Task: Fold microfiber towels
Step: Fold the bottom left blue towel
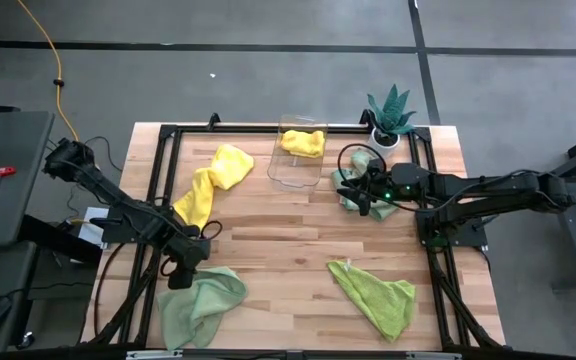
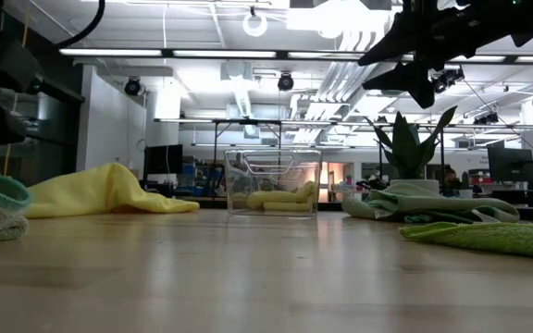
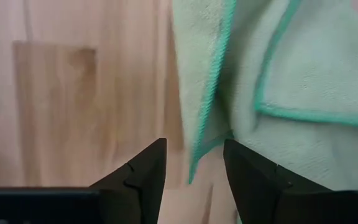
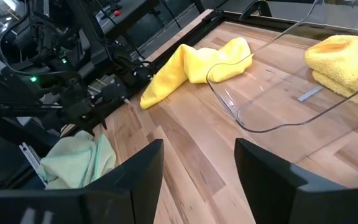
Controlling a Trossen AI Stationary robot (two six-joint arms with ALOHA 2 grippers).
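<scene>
- The high view is evenly lit, with only soft, faint shadows under the arms on the desk [image 1: 288, 235].
- In the low view, bright ceiling lights [image 2: 340, 17] glare white at the upper right, and the near desk looks blurry.
- The left wrist view is soft and smeared on the mint towel [image 3: 291, 81].
- The right wrist view is bright and clear.

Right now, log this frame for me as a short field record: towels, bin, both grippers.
surface: wooden table
loose yellow towel: stretched out, left of the bin
clear bin: holds a folded yellow towel
mint towel, left: crumpled, near front edge
mint towel, right: bunched beside the potted plant
lime towel: front right, partly folded
left gripper: open, above the left mint towel's edge
right gripper: open, empty, over the right mint towel
</scene>
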